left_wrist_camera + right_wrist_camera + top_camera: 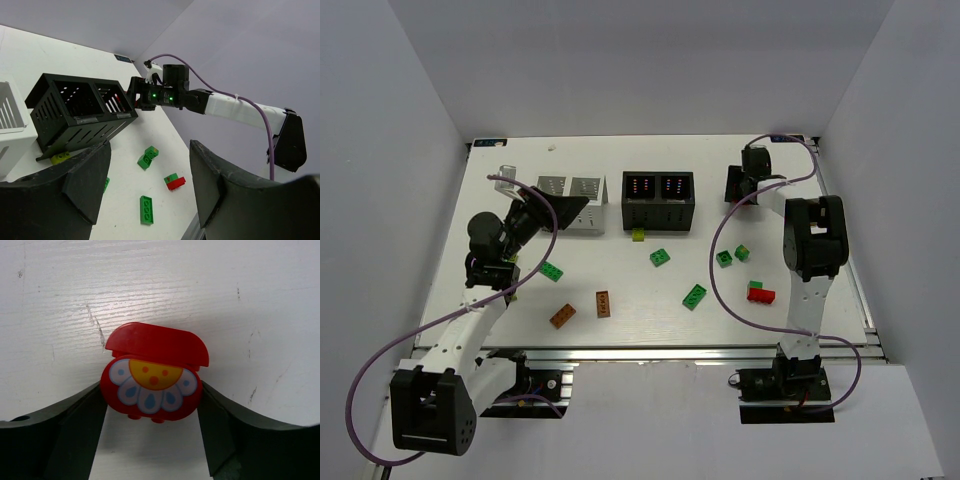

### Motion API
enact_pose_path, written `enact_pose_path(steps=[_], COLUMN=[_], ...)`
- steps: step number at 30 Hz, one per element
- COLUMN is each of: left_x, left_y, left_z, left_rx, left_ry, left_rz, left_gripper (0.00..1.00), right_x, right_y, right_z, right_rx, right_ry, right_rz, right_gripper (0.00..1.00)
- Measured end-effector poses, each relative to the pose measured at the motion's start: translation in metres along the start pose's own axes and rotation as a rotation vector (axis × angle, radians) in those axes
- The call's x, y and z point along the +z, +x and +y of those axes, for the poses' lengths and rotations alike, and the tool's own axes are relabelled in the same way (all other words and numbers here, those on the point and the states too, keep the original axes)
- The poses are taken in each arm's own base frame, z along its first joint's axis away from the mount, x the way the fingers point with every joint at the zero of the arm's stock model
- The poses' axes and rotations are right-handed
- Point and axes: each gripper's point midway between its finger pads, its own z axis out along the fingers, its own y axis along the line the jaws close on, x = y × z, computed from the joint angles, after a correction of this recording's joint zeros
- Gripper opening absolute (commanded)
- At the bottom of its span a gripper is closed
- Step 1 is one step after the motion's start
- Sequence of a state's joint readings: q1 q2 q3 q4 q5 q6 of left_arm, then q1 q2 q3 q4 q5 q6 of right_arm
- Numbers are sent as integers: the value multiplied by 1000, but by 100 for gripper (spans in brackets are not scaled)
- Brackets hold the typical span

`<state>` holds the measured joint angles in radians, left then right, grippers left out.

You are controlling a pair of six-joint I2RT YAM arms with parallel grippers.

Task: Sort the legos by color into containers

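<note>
My right gripper [150, 389] is closing on a rounded red lego [155, 345] printed with a white and yellow flower, low over the table; both fingers are at its sides. It sits at the far right [738, 187], just right of the black container [659, 200]. My left gripper [150, 145] hangs open and holds nothing, near the white container [572, 190]. Loose legos lie on the table: a yellow-green one [638, 235], green ones [661, 257] [552, 270] [695, 296], a green pair [732, 256], a red one topped with green [760, 293], and two brown-orange ones [563, 316] [603, 303].
Both containers stand side by side at the back of the table [620, 330]. White walls close in the left, right and far sides. A purple cable [720, 270] loops from the right arm over the table's right part.
</note>
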<state>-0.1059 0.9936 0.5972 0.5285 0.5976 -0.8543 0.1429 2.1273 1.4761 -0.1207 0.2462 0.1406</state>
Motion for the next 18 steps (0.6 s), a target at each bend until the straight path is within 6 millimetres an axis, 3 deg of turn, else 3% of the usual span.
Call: enact_pose_path(steps=[7, 8, 13, 18], left_x=[0, 0, 1, 3], left_y=[3, 3, 7, 14], left_z=[-1, -2, -5, -12], left_rx=[-3, -4, -6, -6], left_ry=[4, 4, 14, 37], left_rz=[9, 10, 20, 43], left_gripper=[74, 74, 74, 74], right_x=[1, 2, 0, -27], right_y=[0, 0, 0, 17], right_z=[-3, -3, -3, -4], right_rx=[25, 26, 9, -80], right_ry=[-31, -35, -58, -108], right_rz=[7, 7, 10, 27], right_gripper=[52, 43, 25, 5])
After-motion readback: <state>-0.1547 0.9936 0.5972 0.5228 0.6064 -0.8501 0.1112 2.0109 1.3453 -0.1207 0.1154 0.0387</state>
